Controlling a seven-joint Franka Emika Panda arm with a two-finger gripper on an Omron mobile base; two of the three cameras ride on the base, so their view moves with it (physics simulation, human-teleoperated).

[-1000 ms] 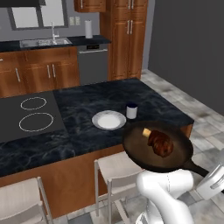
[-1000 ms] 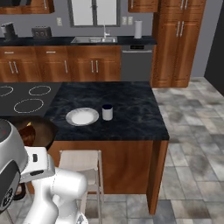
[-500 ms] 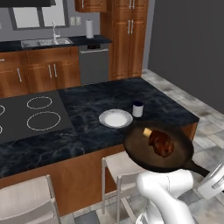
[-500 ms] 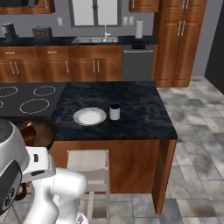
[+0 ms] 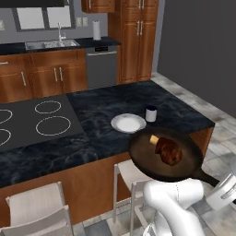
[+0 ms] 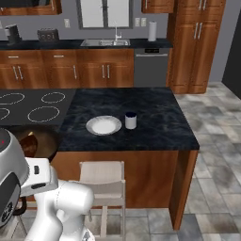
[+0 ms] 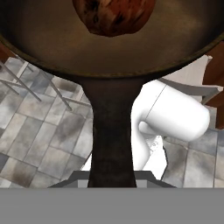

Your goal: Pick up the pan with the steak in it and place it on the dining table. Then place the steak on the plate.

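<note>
You are carrying the pan [image 5: 165, 156] by the far end of its long black handle, with the tool [image 5: 224, 192] clamped narrowly on that handle at the lower right of the left base view. The pan is hanging in the air off the near edge of the bench [image 5: 138, 103], above the stools [image 5: 130, 176], not yet over the stone top. The steak [image 5: 168, 151] is sitting inside it, a little toward the handle side, with a small yellowish bit [image 5: 154, 139] just beside it.

Expect the pan to handle as a stiff, heavy thing. Since you are gripping so far out along the handle, its weight is likely levering hard against the tool, so it could droop or twist if you are swinging quickly. The steak looks soft and lumpy, lying loose, and it may slide on the smooth pan floor if the pan is tipping.

The pan's long axis is running along the handle: from the tool at the near right up toward the far left, the bowl pointing at the plate [image 5: 128, 123] and the cup [image 5: 150, 113] beside it. In the hand view the handle [image 7: 111, 131] is running straight away from the tool to the bowl, which appears roughly level.

When the steak's turn comes, you are probably best taking it across its narrower width from above.
</note>
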